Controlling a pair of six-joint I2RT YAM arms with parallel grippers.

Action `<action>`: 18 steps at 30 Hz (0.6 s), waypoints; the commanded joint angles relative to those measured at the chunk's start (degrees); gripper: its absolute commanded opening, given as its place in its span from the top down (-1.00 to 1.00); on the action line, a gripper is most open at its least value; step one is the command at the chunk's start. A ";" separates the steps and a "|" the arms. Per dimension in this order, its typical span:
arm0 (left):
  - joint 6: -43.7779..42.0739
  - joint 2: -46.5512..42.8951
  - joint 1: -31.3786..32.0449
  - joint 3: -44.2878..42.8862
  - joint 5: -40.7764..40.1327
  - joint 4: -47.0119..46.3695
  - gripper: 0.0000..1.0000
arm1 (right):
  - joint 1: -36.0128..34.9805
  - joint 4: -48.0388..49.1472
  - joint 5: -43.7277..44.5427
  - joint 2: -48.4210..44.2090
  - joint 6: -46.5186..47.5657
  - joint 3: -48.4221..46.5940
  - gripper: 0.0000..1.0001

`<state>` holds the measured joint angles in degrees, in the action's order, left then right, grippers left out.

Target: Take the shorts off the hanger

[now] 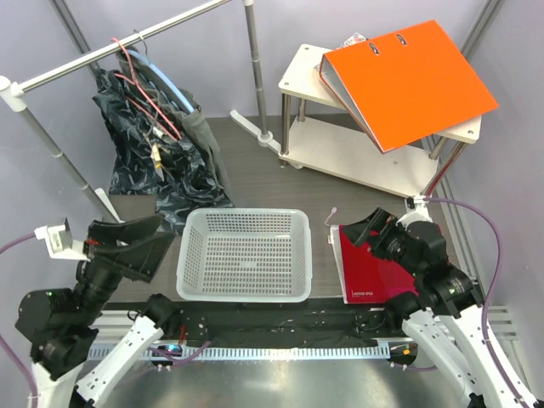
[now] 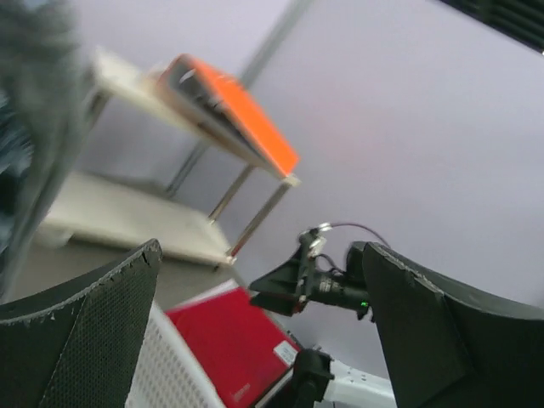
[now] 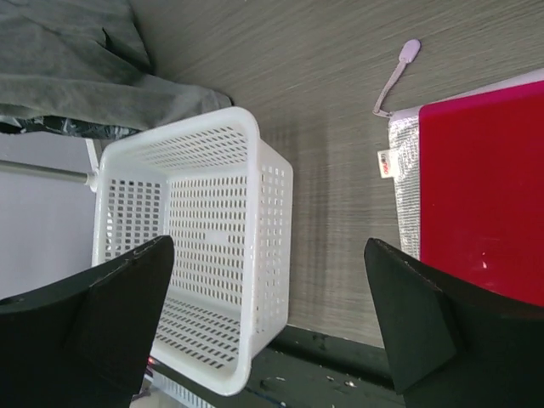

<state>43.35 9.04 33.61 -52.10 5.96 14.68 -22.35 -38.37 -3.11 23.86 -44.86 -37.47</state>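
The shorts (image 1: 149, 144), dark patterned cloth with a grey part, hang from the hanger (image 1: 161, 81) on a metal rail (image 1: 110, 53) at the back left; their lower end rests on the table. Red and light-blue hanger wires cross above them. My left gripper (image 1: 166, 231) is open near the basket's left side, raised in front of the shorts. In the left wrist view the gripper (image 2: 262, 255) holds nothing and the shorts (image 2: 30, 127) are a blur at the left edge. My right gripper (image 1: 361, 231) is open over the red folder. In its own view the gripper (image 3: 269, 246) is empty, with the shorts (image 3: 76, 81) at the top left.
A white perforated basket (image 1: 244, 253) stands between the arms, and its wall (image 3: 272, 221) shows in the right wrist view. A red folder (image 1: 374, 268) lies at the right. An orange binder (image 1: 408, 81) lies on a two-level shelf (image 1: 357, 157) at the back right.
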 commanded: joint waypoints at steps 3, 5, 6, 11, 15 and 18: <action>1.29 3.37 -0.29 -10.66 -17.10 38.41 -1.00 | 0.20 4.25 -8.10 0.22 6.27 -3.13 -0.99; 2.52 -2.42 -0.29 -8.82 -18.26 36.40 -1.00 | 0.11 9.35 -12.16 3.02 6.63 -3.04 -0.99; 2.70 -4.36 -0.21 -6.90 -18.26 35.08 -1.00 | 0.11 11.19 -14.44 4.78 6.54 -3.30 -0.99; 6.30 -10.36 1.72 -6.35 -20.90 36.99 -1.00 | -0.41 13.23 -17.27 14.54 8.56 -9.63 -0.99; 6.22 -9.22 3.48 -7.49 -20.63 40.25 -1.00 | -6.72 16.92 -15.09 21.22 9.17 -15.51 -1.00; 5.96 -7.04 3.66 -8.55 -20.98 43.41 -1.00 | -19.28 16.23 -4.57 29.29 11.54 -22.27 -0.99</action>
<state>49.06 0.60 36.86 -59.16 -13.56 53.21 -30.55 -27.11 -15.40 47.03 -37.39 -51.42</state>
